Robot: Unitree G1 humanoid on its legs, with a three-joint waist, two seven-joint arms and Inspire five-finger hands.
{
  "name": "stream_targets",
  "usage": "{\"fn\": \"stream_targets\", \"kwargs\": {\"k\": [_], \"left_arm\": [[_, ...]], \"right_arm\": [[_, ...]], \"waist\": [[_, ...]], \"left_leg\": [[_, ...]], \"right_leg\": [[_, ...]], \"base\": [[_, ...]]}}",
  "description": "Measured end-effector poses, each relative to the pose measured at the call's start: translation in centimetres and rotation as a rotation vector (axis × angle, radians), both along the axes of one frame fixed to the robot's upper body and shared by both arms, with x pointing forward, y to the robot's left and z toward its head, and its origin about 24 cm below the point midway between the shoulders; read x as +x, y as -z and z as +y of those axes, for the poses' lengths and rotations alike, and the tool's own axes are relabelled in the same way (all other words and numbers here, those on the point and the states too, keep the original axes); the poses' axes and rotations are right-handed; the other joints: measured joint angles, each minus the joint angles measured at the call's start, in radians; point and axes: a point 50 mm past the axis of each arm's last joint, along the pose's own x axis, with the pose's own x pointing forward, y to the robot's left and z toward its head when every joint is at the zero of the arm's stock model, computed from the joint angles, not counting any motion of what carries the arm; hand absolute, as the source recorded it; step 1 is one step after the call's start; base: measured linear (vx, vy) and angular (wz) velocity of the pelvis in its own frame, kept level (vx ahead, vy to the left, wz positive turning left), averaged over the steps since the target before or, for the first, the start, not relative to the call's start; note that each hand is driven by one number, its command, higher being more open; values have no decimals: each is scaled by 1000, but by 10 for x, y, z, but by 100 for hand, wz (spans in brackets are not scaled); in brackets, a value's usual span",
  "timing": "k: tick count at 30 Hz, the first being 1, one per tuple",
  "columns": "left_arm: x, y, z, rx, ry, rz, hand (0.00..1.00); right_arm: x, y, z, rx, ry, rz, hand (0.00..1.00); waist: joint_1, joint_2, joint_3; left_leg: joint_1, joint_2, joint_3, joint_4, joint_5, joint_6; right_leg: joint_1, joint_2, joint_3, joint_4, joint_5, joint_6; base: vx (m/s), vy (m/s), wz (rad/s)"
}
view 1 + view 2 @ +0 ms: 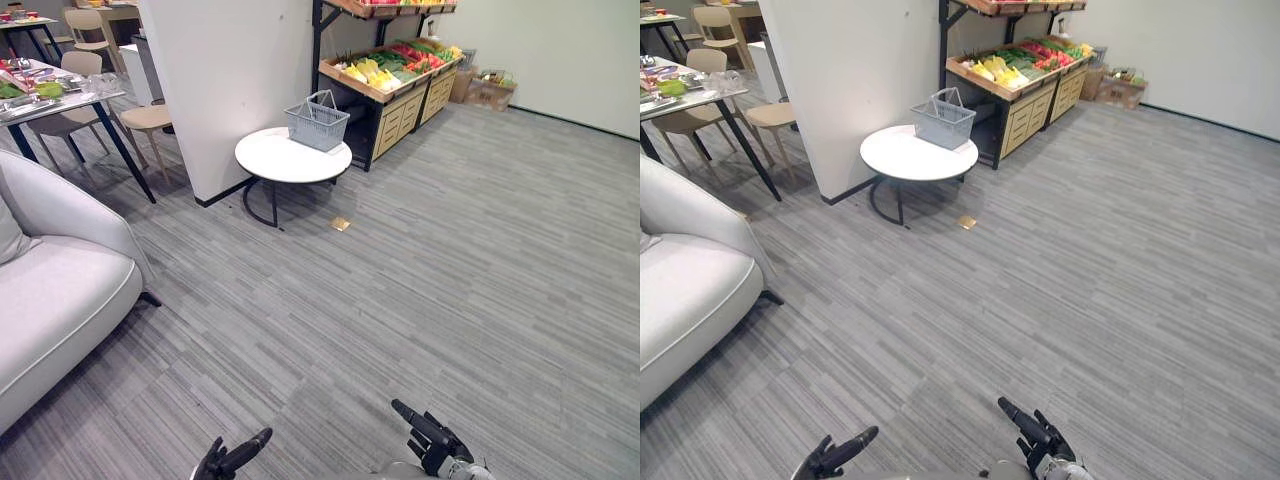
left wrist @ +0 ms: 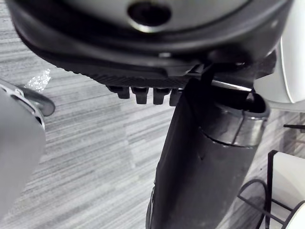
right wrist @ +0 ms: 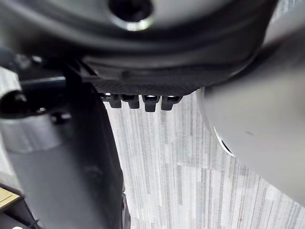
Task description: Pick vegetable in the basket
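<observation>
Two dark hands show at the bottom edge of the left eye view. The left hand (image 1: 232,458) is at the bottom centre-left and the right hand (image 1: 432,440) at the bottom centre-right. Both are released, with the fingers stretched out and loose, and they hang over the grey striped floor (image 1: 450,260). In the left wrist view the fingers (image 2: 142,94) stand in a short row over the same floor, and in the right wrist view the fingers (image 3: 143,101) look the same.

The grey wire basket (image 1: 317,124) is in the upper middle of the frame, well apart from both hands. It stands upright on the far part of a round white table (image 1: 285,162), with its handles up. Just behind the table, toward the upper right, a wooden produce stand (image 1: 395,108) carries the vegetables (image 1: 400,62), yellow, green and red ones lying in its sloped tray.

A white wall (image 1: 230,80) rises beside the round table, on its left. A light sofa (image 1: 50,280) takes the left edge of the frame. A dining table (image 1: 55,100) with beige chairs (image 1: 150,118) is in the upper left corner. A small brown thing (image 1: 341,224) lies on the floor near the round table; what it is I cannot tell.
</observation>
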Motion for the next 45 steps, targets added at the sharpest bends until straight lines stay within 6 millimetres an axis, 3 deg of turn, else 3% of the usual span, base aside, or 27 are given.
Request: {"fn": "stream_targets", "kwargs": {"k": [2, 5, 7, 11, 13, 14, 16, 17, 19, 23, 26, 27, 28, 30, 31, 32, 33, 34, 35, 36, 37, 38, 40, 41, 42, 44, 45], "left_arm": [[-8, 2, 1, 0, -9, 27, 100], [-23, 4, 3, -19, -41, 67, 100], [-29, 4, 5, -35, -86, 61, 100], [-17, 2, 4, -50, -62, 15, 100], [-10, 1, 5, -48, -56, -11, 100], [-2, 0, 6, -46, -53, -30, 100], [0, 1, 1, -71, -81, -39, 100], [5, 1, -4, -104, -106, -68, 100], [17, -1, -9, -127, -113, -119, 100], [26, -5, -9, -124, -105, -162, 100], [32, -7, -15, -135, -102, -185, 100], [32, -6, -15, -135, -105, -178, 100], [26, -4, -14, -137, -135, -157, 100], [19, -3, -9, -110, -193, -138, 100], [14, -3, -5, -96, -212, -120, 100], [15, -3, -3, -91, -215, -115, 100], [16, -3, -1, -92, -230, -117, 100], [8, 0, -2, -108, -270, -96, 100], [5, 1, -4, -116, -285, -88, 100], [-9, 4, -12, -133, -293, -53, 100], [-15, 5, -13, -135, -290, -36, 100], [-22, 6, -7, -126, -300, -9, 100], [-25, 5, 0, -107, -279, -8, 100], [-19, 4, 1, -97, -246, -17, 100], [-18, 4, 1, -95, -246, -17, 100], [-17, 4, -2, -94, -238, -12, 100], [-17, 4, -2, -91, -226, -12, 100]], "right_arm": [[-1, 0, -3, 13, 47, -9, 100], [-5, 0, -8, 15, 99, -7, 100], [-12, 0, -9, 15, 131, -12, 100], [-16, 0, -11, 10, 143, -13, 100], [-13, -2, -13, 15, 136, -24, 100], [-11, -1, -11, 26, 133, -9, 100], [-13, 1, -10, 35, 124, 15, 100], [-15, 2, -10, 34, 125, 27, 100], [-21, 4, -13, 18, 128, 71, 100], [-35, 8, -10, 27, 138, 124, 100], [-22, 5, -12, 9, 133, 69, 100], [-14, 2, -13, 3, 128, 30, 100], [-6, 0, -13, 7, 120, -3, 100], [2, -3, -10, 10, 80, -47, 100], [7, -4, -2, 31, 62, -73, 100], [8, -4, 0, 40, 57, -82, 100], [16, -5, 7, 58, 32, -95, 100], [18, -5, 14, 75, 17, -100, 100], [11, -3, 12, 73, 21, -83, 100], [0, -1, 4, 52, 8, -58, 100], [-3, -1, 2, 48, 5, -48, 100], [-7, 1, 6, 58, 14, -23, 100], [-20, 5, 6, 60, 5, 33, 100], [-24, 6, 3, 50, 16, 51, 100], [-22, 5, 1, 44, 17, 47, 100], [-18, 3, -7, 21, 24, 27, 100], [-17, 3, -9, 18, 25, 22, 100]], "waist": [[0, 4, 3], [6, 20, 12], [29, 20, 13], [30, 23, 14], [3, 53, 4], [4, 43, -2], [2, 42, -17], [-1, 57, -18], [-3, 69, 9], [-1, 58, 25], [9, 53, 30], [15, 48, 35], [37, 37, 47], [64, 35, 50], [62, 21, 57], [54, 13, 65], [58, 18, 104], [57, 16, 109], [45, 26, 91], [39, 66, 50], [42, 76, 33], [37, 22, 7], [30, -15, -17], [28, -27, -9], [28, -27, -5], [29, -7, 10], [28, -3, 12]], "left_leg": [[-1, 14, -2, 25, -22, -11], [-16, 87, 9, 92, -69, -49], [-1, 149, 35, 137, -116, -111], [86, 218, 64, 125, -168, -201], [125, 283, 65, 101, -144, -244], [122, 310, 74, 150, -103, -244], [104, 360, 69, 268, -39, -205], [39, 408, 53, 421, 7, -147], [-97, 434, -8, 750, -7, -148], [-227, 361, 28, 811, -78, -138], [-375, 228, 43, 552, -101, -116], [-431, 154, 11, 377, -60, -108], [-458, 93, -46, 234, 73, -100], [-474, 59, -86, 125, 225, -99], [-457, 52, -76, 118, 268, -45], [-449, 51, -69, 132, 264, -38], [-471, 91, -16, 290, 212, -10], [-513, 87, 29, 380, 144, -44], [-493, 73, 24, 298, 161, -30], [-484, 69, 21, 193, 236, 2], [-472, 64, 23, 184, 244, 78], [-440, 2, 47, 165, 202, 51], [-376, -70, 46, 82, 197, 58], [-325, -109, 38, 56, 181, 81], [-305, -117, 39, 57, 169, 78], [-213, -120, 43, 53, 124, 76], [-177, -119, 39, 39, 108, 78]], "right_leg": [[-1, -10, -5, -72, -3, 2], [6, -8, -61, -314, 38, 30], [6, -11, -87, -435, 112, 40], [22, -17, -96, -423, 183, 28], [-6, 28, -108, -288, 107, -28], [-28, 37, -101, -198, 36, -59], [-6, 74, -95, -158, -41, -89], [30, 113, -101, -191, -60, -104], [161, 182, -97, -321, -56, -125], [330, 220, -77, -477, -50, -132], [372, 220, -30, -546, -55, -133], [373, 210, -7, -559, -58, -131], [381, 198, 37, -570, -60, -126], [393, 195, 97, -593, -67, -113], [406, 178, 119, -592, -77, -96], [410, 171, 123, -587, -67, -80], [449, 178, 165, -579, -28, -39], [485, 172, 190, -547, -18, -31], [489, 172, 188, -527, -19, -29], [493, 197, 190, -474, -32, -18], [498, 189, 196, -438, -54, -14], [468, 120, 192, -325, -94, -5], [354, 51, 188, -55, -73, 56], [261, -4, 212, 181, -9, 191], [228, -21, 215, 251, -12, 186], [161, -72, 150, 340, -76, 79], [136, -82, 117, 328, -108, 56]], "base": [[14, -29, 0], [108, -144, -11], [244, -237, -33], [384, -405, -16], [437, -446, 12], [531, -510, -25], [551, -535, -34], [530, -466, -25], [520, -394, -15], [384, -217, -13], [331, -62, -44], [338, 50, -71], [366, 64, -82], [436, 69, -84], [458, 59, -44], [429, 65, -24], [374, 127, -17], [331, 168, -16], [330, 253, -5], [201, 167, -8], [337, 230, -13], [312, 161, 3], [364, 152, 26], [280, 88, 23], [340, 116, 11], [356, 133, -16], [379, 101, -11]]}}
